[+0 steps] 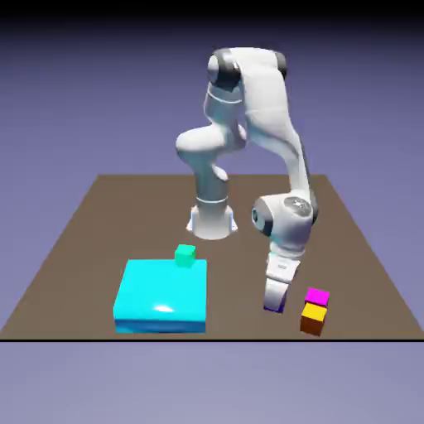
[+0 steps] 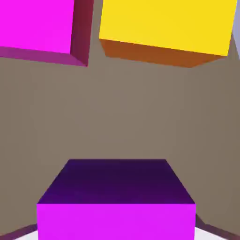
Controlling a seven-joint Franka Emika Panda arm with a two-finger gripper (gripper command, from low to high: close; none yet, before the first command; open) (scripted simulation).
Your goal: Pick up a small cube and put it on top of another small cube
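The small cube (image 2: 116, 201), dark purple with a bright magenta face, fills the bottom of the hand view between my fingers. My gripper (image 1: 274, 305) is shut on it, low over the table; in the exterior view only a dark purple bit of the cube (image 1: 271, 308) shows at the fingertips. The cube hides most of the fingers, leaving pale grey slivers at the hand view's bottom corners. To the exterior view's right, a second magenta cube (image 1: 316, 296) (image 2: 37, 28) stands beside an orange cube with a yellow top (image 1: 312, 318) (image 2: 164, 28).
A large cyan slab (image 1: 161, 298) lies at the exterior view's left front, and a small teal-green cube (image 1: 185, 255) sits at its far edge. The table's front edge (image 1: 207, 339) runs just beyond the orange cube.
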